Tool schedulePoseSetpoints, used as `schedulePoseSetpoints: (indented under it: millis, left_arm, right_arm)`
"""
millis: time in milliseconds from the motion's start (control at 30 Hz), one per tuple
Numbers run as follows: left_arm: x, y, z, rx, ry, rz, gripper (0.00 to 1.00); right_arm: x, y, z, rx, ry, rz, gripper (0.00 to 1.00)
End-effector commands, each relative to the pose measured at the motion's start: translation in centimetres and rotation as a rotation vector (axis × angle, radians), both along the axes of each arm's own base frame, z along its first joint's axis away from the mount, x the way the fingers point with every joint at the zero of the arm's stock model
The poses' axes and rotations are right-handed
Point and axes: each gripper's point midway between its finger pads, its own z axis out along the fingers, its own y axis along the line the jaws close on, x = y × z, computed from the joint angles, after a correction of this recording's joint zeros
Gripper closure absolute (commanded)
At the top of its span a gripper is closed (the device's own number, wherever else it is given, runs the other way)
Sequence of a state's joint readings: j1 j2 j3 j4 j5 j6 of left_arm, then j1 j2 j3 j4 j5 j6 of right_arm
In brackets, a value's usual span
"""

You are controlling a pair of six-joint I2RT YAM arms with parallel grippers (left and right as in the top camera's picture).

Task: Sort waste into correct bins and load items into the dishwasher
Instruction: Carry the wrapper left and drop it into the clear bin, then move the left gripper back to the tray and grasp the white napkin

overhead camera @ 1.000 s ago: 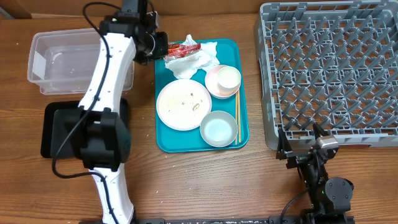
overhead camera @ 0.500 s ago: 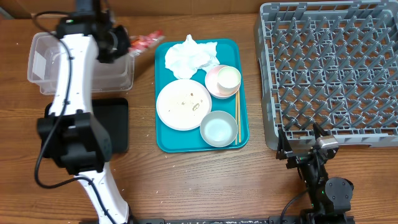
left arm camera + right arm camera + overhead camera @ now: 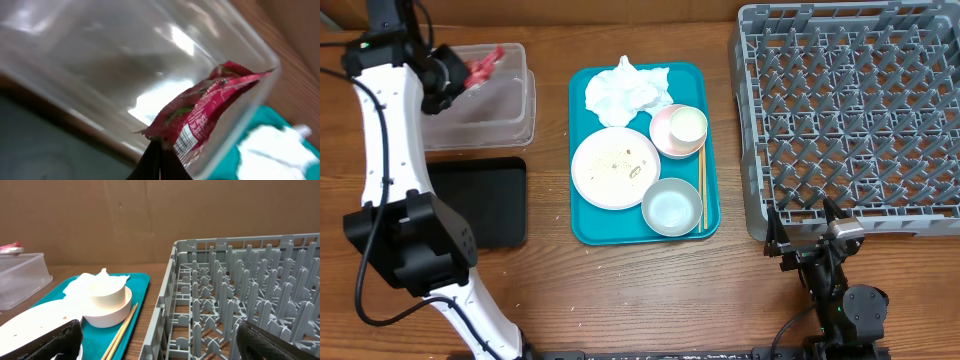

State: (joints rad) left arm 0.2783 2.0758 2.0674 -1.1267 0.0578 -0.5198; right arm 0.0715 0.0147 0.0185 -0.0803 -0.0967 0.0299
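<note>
In the upper left of the overhead view, the left tool (image 3: 458,75) is pinched narrow on one end of the glossy, crinkled red snack wrapper (image 3: 486,63), held over the smooth-walled, rounded-corner clear plastic tub (image 3: 527,100). Just below lies the flat matte black tray (image 3: 485,200). A crumpled white napkin (image 3: 625,88) rests on the teal tray (image 3: 578,150). At lower right, the right tool (image 3: 157,332) gapes wide near the pegged grey rack (image 3: 860,110) on the wood-grain surface (image 3: 650,290).
</note>
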Motion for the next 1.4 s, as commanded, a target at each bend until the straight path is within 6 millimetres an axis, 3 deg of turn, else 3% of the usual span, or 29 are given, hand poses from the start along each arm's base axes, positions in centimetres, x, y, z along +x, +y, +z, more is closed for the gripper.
schedulePoseSetpoints:
  millis: [0, 100, 233, 300, 333, 367, 400, 433, 567, 667, 767, 867, 967, 1067, 1200, 1233, 1367]
  left_arm:
    - [-1.8, 4.2, 1.5, 0.175, 0.024, 0.155, 0.96]
    - [-2.1, 5.8, 1.0, 0.258, 0.044, 0.198, 0.96]
    - [-0.6, 6.3, 0.0, 0.279, 0.002, 0.194, 0.96]
    - [-0.1, 6.5, -0.1, 0.282, -0.020, 0.198, 0.89]
    - [-0.1, 6.5, -0.1, 0.284, -0.023, 0.198, 0.79]
    - [0.0, 6.5, 0.0, 0.283, -0.025, 0.199, 0.51]
    - [0.0, 6.5, 0.0, 0.284, -0.026, 0.199, 0.16]
    - [0.0, 6.5, 0.0, 0.284, -0.028, 0.199, 0.09]
    - [0.0, 6.4, -0.1, 0.280, -0.023, 0.196, 0.05]
    - [0.0, 5.1, -0.5, 0.221, -0.016, 0.132, 0.05]
    - [1.1, 0.9, -0.9, 0.072, -0.054, -0.110, 0.07]
    - [2.2, -4.7, 0.0, -0.092, -0.155, -0.396, 0.16]
    - [2.4, -9.0, 1.0, -0.171, -0.227, -0.595, 0.18]
    - [2.1, -12.8, 0.9, -0.174, -0.220, -0.715, 0.22]
    - [1.7, -16.2, 0.6, -0.157, -0.199, -0.805, 0.26]
    - [1.7, -18.0, 0.4, -0.148, -0.183, -0.818, 0.27]
    - [2.1, -20.2, -0.5, -0.078, -0.131, -0.738, 0.32]
  right_arm:
    - [0.1, -0.3, -0.2, 0.003, -0.002, -0.014, 0.00]
    - [0.1, -0.3, -0.2, 0.003, -0.002, -0.014, 0.00]
    - [0.1, -0.3, -0.2, 0.003, -0.002, -0.014, 0.00]
    - [0.1, -0.3, -0.2, 0.003, -0.002, -0.014, 0.00]
    - [0.1, -0.3, -0.2, 0.003, -0.002, -0.014, 0.00]
    - [0.1, -0.3, -0.2, 0.003, -0.002, -0.014, 0.00]
    - [0.1, -0.3, -0.2, 0.003, -0.002, -0.014, 0.00]
    - [0.1, -0.3, -0.2, 0.003, -0.002, -0.014, 0.00]
    - [0.1, -0.3, -0.2, 0.003, -0.002, -0.014, 0.00]
    - [0.1, -0.3, -0.2, 0.003, -0.002, -0.014, 0.00]
    - [0.1, -0.3, -0.2, 0.003, -0.002, -0.014, 0.00]
    - [0.1, -0.3, -0.2, 0.003, -0.002, -0.014, 0.00]
    - [0.1, -0.3, -0.2, 0.003, -0.002, -0.013, 0.00]
    - [0.1, -0.3, -0.2, 0.003, -0.002, -0.014, 0.00]
    - [0.1, -0.3, -0.2, 0.003, -0.002, -0.014, 0.00]
    - [0.1, -0.3, -0.2, 0.003, -0.002, -0.014, 0.00]
    - [0.1, -0.3, -0.2, 0.003, -0.002, -0.014, 0.00]
